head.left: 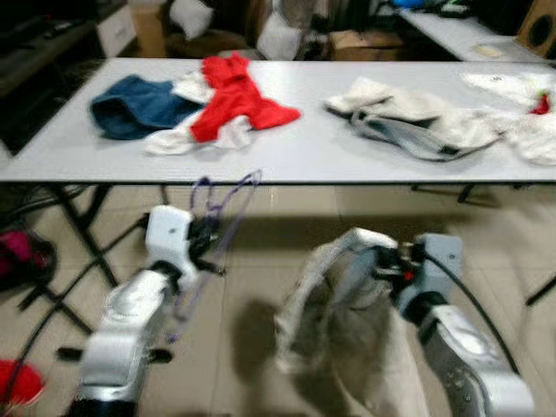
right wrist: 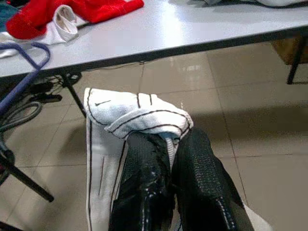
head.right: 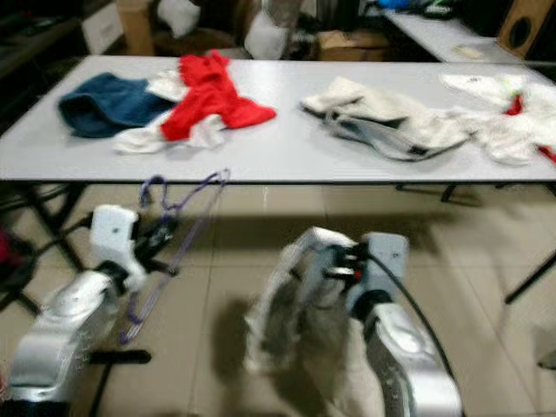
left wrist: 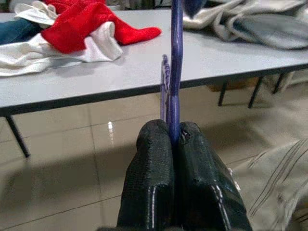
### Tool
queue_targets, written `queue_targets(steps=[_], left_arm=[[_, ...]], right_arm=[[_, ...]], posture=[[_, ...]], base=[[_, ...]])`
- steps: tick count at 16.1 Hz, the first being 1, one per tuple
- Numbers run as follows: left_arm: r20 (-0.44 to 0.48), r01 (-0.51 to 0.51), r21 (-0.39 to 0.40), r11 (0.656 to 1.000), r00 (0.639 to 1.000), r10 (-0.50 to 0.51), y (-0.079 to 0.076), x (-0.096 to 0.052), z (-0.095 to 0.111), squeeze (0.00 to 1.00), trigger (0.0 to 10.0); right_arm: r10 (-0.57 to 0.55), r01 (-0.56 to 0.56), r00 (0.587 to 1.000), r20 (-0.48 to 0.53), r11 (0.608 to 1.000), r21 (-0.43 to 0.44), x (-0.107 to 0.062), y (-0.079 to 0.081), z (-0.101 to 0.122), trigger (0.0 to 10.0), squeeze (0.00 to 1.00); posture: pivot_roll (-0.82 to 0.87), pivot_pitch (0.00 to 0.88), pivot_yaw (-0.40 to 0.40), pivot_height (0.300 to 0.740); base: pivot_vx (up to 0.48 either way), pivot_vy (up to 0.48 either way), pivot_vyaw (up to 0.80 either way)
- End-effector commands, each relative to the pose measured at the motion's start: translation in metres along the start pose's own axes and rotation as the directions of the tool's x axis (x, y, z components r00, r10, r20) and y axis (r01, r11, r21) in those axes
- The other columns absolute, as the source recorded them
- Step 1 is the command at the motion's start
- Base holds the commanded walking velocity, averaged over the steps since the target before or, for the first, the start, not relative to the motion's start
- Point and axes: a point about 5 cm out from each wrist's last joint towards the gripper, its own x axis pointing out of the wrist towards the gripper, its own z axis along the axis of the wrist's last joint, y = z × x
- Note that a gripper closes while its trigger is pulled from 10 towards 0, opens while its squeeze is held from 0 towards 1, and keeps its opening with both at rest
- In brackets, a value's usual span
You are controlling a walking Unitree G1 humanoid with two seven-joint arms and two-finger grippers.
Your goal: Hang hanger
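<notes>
The task was judged to be at an early stage: nothing was hung, and no rail or hook for hanging was seen. The hanger [head.left: 213,228], a purple wire one, was held by the left end effector [head.left: 205,233] at about 8 o'clock in the head view, below the near edge of the bench [head.left: 347,148]. A pale striped garment [head.left: 334,330] was gripped by the right end effector [head.left: 388,261] at about 5 o'clock, draped toward the floor. Still to be done, by judgement: garment and hanger joined, then hung.

The clamping of the left fingers [left wrist: 151,178] tight on the wire was shown in the left wrist view. The garment's dark piping pinched between the right fingers [right wrist: 202,178] was shown in the right wrist view. The clothes [head.left: 217,100] spread on the bench were shown in the head views.
</notes>
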Motion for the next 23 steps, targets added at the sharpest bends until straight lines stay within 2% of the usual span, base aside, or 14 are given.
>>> queue_targets(steps=[1,6,11,13,15,17,19,23], left_arm=[[0.018,-0.011,0.015,1.000,1.000,0.011,0.003,0.001,0.007,0.00,10.0],[0.050,-0.040,0.037,0.999,0.998,0.038,0.009,0.003,0.013,0.00,10.0],[0.058,-0.041,0.035,0.999,0.998,0.039,0.009,0.003,0.015,0.00,10.0],[0.055,-0.041,0.035,0.999,0.998,0.039,0.008,0.002,0.014,0.00,10.0],[0.055,-0.041,0.033,0.999,0.998,0.040,0.008,0.002,0.014,0.00,10.0],[0.054,-0.041,0.032,0.999,0.998,0.039,0.008,0.001,0.013,0.00,10.0],[0.057,-0.041,0.030,0.999,0.998,0.039,0.008,0.001,0.014,0.00,10.0],[0.085,-0.050,0.026,0.998,0.995,0.048,0.012,0.002,0.023,0.00,10.0]], right_arm=[[0.009,-0.010,0.997,0.074,1.000,0.016,0.002,0.003,0.018,10.0,0.00],[0.050,-0.054,0.989,0.142,0.998,0.025,0.003,0.010,0.036,10.0,0.00],[0.053,-0.053,0.989,0.136,0.999,-0.006,0.004,0.010,0.038,10.0,0.00],[0.020,-0.019,0.990,0.141,1.000,-0.007,0.005,0.005,0.040,10.0,0.00],[0.025,-0.024,0.989,0.148,1.000,-0.011,0.004,0.006,0.042,10.0,0.00],[0.054,-0.050,0.986,0.160,0.998,-0.029,0.004,0.009,0.045,10.0,0.00],[0.103,-0.093,0.976,0.190,0.994,-0.059,0.003,0.017,0.058,10.0,0.00],[0.165,-0.144,0.937,0.308,0.985,-0.093,0.005,0.025,0.102,10.0,0.00]], posture=[[-0.07,0.000,0.014,0.740],[-0.07,0.000,0.017,0.740],[-0.07,0.000,0.012,0.740],[-0.07,0.000,0.009,0.740],[-0.07,0.000,0.008,0.740],[-0.07,0.000,0.006,0.740],[-0.07,0.000,0.006,0.740],[-0.08,0.000,0.002,0.740]], base=[[0.000,0.000,0.00],[0.000,0.000,0.00],[0.301,0.000,0.00],[0.313,0.000,0.61],[0.309,0.000,0.80],[0.307,0.000,0.00],[0.307,0.000,0.00],[0.307,0.000,0.00]])
